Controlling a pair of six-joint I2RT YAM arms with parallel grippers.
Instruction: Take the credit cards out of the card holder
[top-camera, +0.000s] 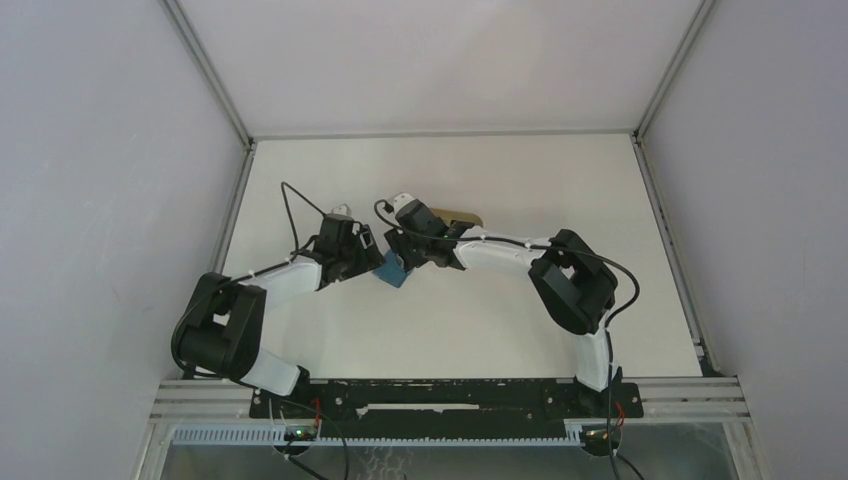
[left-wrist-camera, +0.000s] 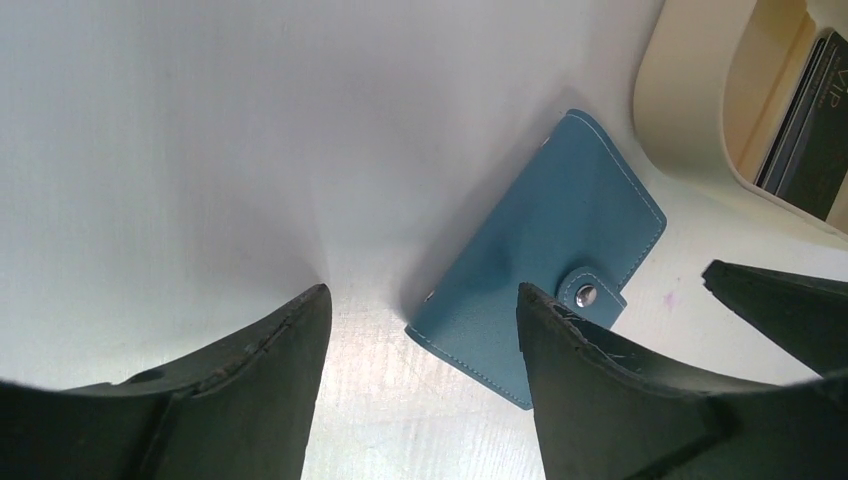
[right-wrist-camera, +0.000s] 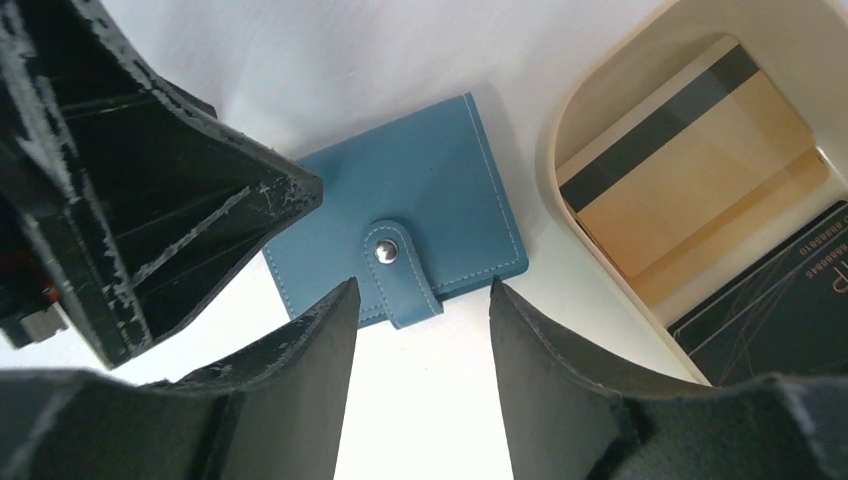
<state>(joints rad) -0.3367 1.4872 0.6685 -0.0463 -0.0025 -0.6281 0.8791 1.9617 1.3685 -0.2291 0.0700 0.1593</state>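
The card holder (top-camera: 393, 268) is a teal-blue wallet lying flat on the table, folded shut with its snap tab (right-wrist-camera: 400, 275) fastened. It shows in the left wrist view (left-wrist-camera: 545, 250) and the right wrist view (right-wrist-camera: 400, 215). My left gripper (left-wrist-camera: 421, 290) is open and empty just above the holder's left side. My right gripper (right-wrist-camera: 423, 285) is open and empty, its fingertips over the tab edge. A tan/gold credit card (right-wrist-camera: 690, 170) with a black stripe and a black card (right-wrist-camera: 780, 320) lie in the beige tray. Any cards inside the holder are hidden.
The beige oval tray (right-wrist-camera: 556, 150) sits right beside the holder on the far right side, also seen from above (top-camera: 462, 217) and in the left wrist view (left-wrist-camera: 680, 120). The two grippers are close together, the left one's finger (right-wrist-camera: 150, 200) filling the right wrist view's left side.
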